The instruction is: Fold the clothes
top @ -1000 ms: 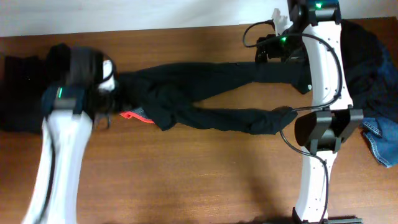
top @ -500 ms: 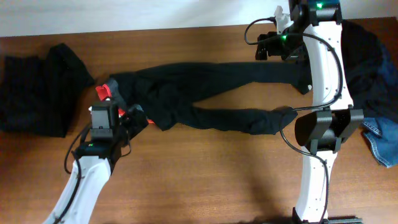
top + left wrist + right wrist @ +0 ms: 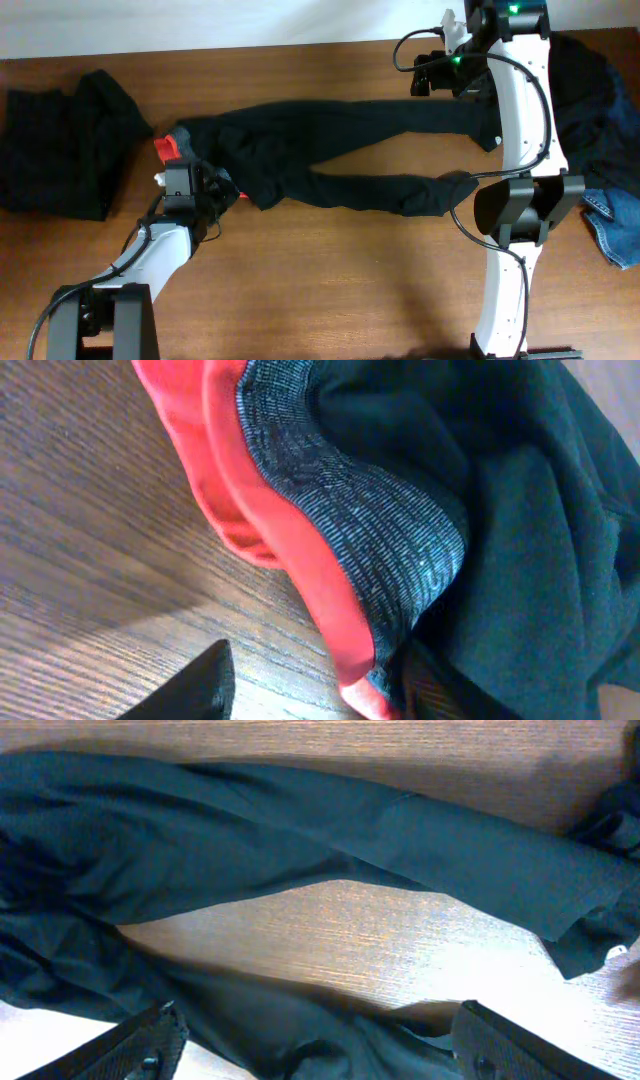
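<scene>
1. Left gripper (image 3: 210,190): the red-and-grey banded piece (image 3: 300,550) lies just ahead of its fingers; I cannot tell whether it has hold of it.
2. Right gripper (image 3: 318,1025): jaws spread wide, holding nothing, above the black trousers (image 3: 300,840), whose legs stretch beneath it.

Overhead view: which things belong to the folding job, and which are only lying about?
Job: black trousers; red-and-grey piece.
Not the job: black garment at left; dark pile at right; blue jeans; wooden table; white backdrop.
</scene>
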`<control>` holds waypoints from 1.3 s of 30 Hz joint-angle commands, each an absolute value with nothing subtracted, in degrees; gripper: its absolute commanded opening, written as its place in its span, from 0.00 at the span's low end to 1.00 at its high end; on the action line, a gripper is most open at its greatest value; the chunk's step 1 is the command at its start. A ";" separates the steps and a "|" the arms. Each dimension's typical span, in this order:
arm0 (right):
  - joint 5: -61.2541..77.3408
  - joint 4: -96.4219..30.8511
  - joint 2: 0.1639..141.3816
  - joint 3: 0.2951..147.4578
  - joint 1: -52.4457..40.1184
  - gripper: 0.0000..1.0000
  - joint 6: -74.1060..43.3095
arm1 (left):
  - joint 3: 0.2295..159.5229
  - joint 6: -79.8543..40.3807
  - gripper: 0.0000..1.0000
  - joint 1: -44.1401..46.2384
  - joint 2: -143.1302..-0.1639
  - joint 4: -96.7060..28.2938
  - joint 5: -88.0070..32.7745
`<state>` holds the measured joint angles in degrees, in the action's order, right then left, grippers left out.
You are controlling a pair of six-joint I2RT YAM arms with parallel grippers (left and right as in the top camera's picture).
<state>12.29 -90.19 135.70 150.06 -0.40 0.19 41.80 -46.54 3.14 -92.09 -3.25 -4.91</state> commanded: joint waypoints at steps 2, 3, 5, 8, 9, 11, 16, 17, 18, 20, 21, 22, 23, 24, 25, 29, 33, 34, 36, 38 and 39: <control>11.99 -90.19 135.06 151.04 -0.36 0.90 -0.03 | 41.56 -46.87 0.46 3.07 -92.25 -3.14 -1.28; 11.99 -90.21 135.06 151.04 -0.36 0.90 -0.05 | 41.56 -46.87 0.45 3.07 -92.25 -3.11 -0.62; 11.99 -90.21 135.06 151.04 -0.36 0.90 -0.05 | 41.56 -46.87 0.45 3.07 -92.25 -3.03 0.78; 12.01 -90.26 135.06 151.04 -0.36 0.90 -0.05 | 41.56 -46.85 0.44 3.09 -92.25 -2.98 4.16; 12.01 -90.30 135.06 151.04 -0.36 0.90 -0.05 | 41.56 -46.85 0.44 3.09 -92.25 -2.96 4.71; 11.99 -90.43 135.06 151.04 -0.36 0.90 -0.03 | 41.54 -46.85 0.45 3.09 -92.31 -2.39 5.87; 11.99 -90.65 135.06 151.04 -0.36 0.90 -0.05 | 41.54 -46.83 0.45 3.09 -93.14 0.91 6.04; 12.01 -90.65 135.06 151.04 -0.36 0.90 -0.05 | 41.54 -46.83 0.45 3.09 -93.54 1.54 6.04; 11.99 -90.67 135.06 151.04 -0.36 0.90 -0.03 | 41.54 -46.83 0.45 3.09 -93.93 2.04 6.02; 12.01 -90.72 135.06 151.04 -0.36 0.90 -0.03 | 41.54 -46.85 0.45 3.09 -95.02 3.07 6.00; 11.99 -90.72 135.06 151.04 -0.36 0.90 -0.03 | 41.54 -46.85 0.45 3.09 -95.72 3.55 6.00; 11.99 -90.72 135.06 151.04 -0.36 0.90 -0.03 | 41.54 -46.85 0.45 3.09 -96.33 3.95 5.82; 11.99 -90.72 135.06 151.04 -0.36 0.90 -0.03 | 41.54 -46.85 0.45 3.09 -96.79 4.16 5.82; 11.99 -90.70 135.06 151.04 -0.36 0.90 -0.03 | 41.54 -46.85 0.45 3.09 -97.30 4.36 5.85; 11.99 -90.70 135.06 151.04 -0.36 0.90 -0.05 | 41.54 -46.85 0.45 3.09 -97.56 4.56 5.82; 11.99 -90.63 135.06 151.04 -0.36 0.90 -0.03 | 41.54 -46.83 0.41 3.09 -97.73 5.45 5.82; 11.97 -90.61 135.06 151.04 -0.36 0.90 -0.03 | 41.56 -46.63 0.20 3.09 -97.71 6.26 5.21; 11.97 -90.61 135.06 151.04 -0.36 0.90 -0.03 | 41.56 -46.06 0.17 3.09 -97.71 6.24 5.21; 11.79 -90.59 135.06 151.04 -0.36 0.90 -0.03 | 41.58 -43.33 0.11 3.09 -97.71 6.26 5.19; 11.77 -90.59 135.06 151.04 -0.36 0.90 -0.03 | 41.63 -40.56 0.01 3.09 -97.69 6.20 5.06; 11.77 -90.59 135.06 151.04 -0.36 0.90 -0.03 | 41.63 -39.38 0.01 3.09 -97.65 6.20 4.71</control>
